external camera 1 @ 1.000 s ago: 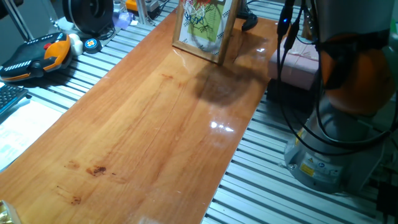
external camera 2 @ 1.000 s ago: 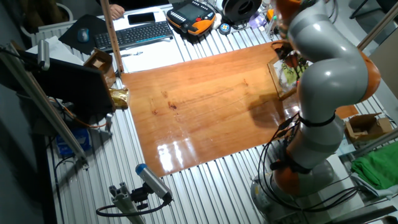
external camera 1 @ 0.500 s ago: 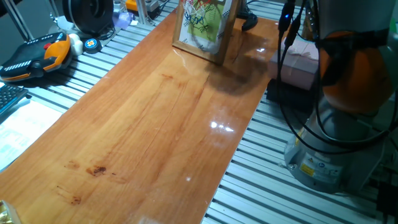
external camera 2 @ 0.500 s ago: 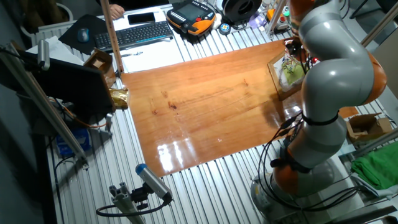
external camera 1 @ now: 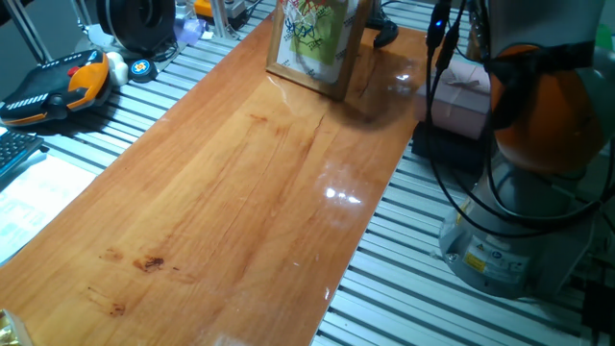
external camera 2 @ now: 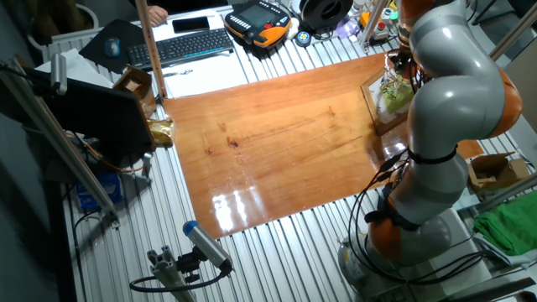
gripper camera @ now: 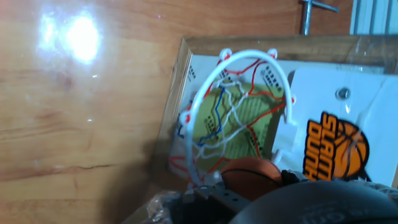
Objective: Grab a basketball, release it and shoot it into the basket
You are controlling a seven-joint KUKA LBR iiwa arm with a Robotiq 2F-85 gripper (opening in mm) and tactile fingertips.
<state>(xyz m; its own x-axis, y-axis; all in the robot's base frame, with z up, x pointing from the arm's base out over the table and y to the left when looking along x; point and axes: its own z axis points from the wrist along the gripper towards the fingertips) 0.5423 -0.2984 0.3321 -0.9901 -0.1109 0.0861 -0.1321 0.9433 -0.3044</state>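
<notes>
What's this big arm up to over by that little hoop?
It is playing toy basketball. The hand view shows the small orange basketball at the gripper's end, right beside the basket, whose white rim and string net stick out from a wooden-framed backboard standing at the far end of the wooden table. The fingers grip the ball.

A glossy wooden bench [external camera 2: 277,143] lies on a frame of ribbed metal rails [external camera 1: 404,298], with bright lamp glare on its varnish. Around it sit a black keyboard [external camera 2: 189,44], a cardboard box [external camera 2: 495,172] and green cloth [external camera 2: 508,231].
</notes>
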